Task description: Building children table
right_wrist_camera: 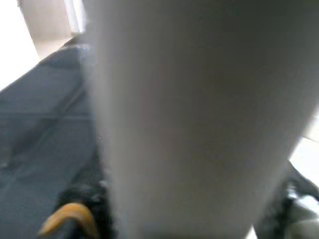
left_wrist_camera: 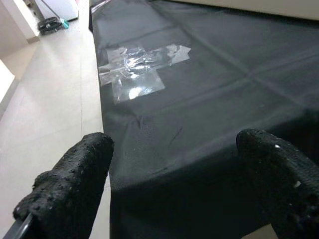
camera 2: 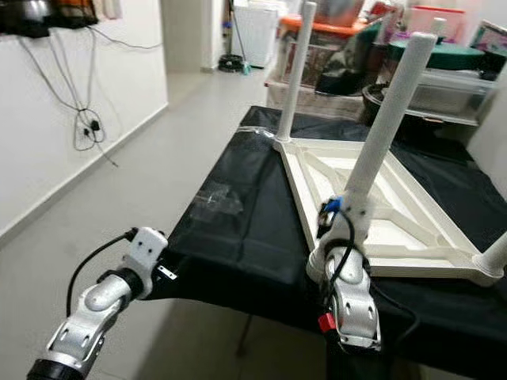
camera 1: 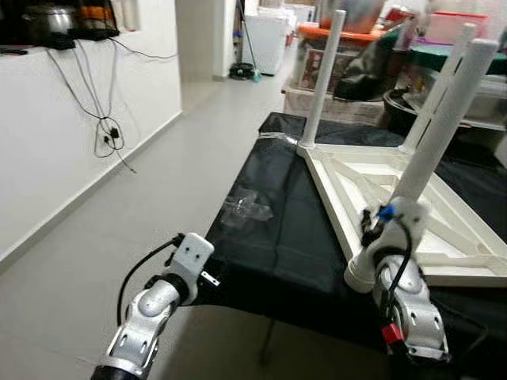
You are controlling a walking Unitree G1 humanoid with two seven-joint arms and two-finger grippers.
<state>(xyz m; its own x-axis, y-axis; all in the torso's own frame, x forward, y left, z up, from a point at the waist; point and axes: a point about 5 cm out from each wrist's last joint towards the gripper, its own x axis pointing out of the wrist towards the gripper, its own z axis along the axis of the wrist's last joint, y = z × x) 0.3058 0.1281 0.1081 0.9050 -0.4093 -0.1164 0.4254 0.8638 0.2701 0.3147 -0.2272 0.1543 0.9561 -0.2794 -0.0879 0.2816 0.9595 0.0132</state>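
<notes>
A white children's table (camera 1: 380,190) lies upside down on a work table draped in black cloth (camera 1: 269,245). Its legs point up: one at the far corner (camera 1: 323,79), one at the near left corner (camera 1: 444,134). My right gripper (camera 1: 379,237) sits low on the near leg (right_wrist_camera: 199,109), which stands between its black fingers (right_wrist_camera: 79,204), shut on it. My left gripper (left_wrist_camera: 174,184) hangs open at the cloth's near left edge with nothing between its fingertips (left_wrist_camera: 75,174). A patch of clear tape (left_wrist_camera: 139,64) lies on the cloth ahead of it.
Plastic storage boxes and bins (camera 1: 341,55) crowd the far side behind the table. A white wall with dangling cables (camera 1: 107,131) runs along the left. Grey floor (camera 1: 158,198) lies between wall and table.
</notes>
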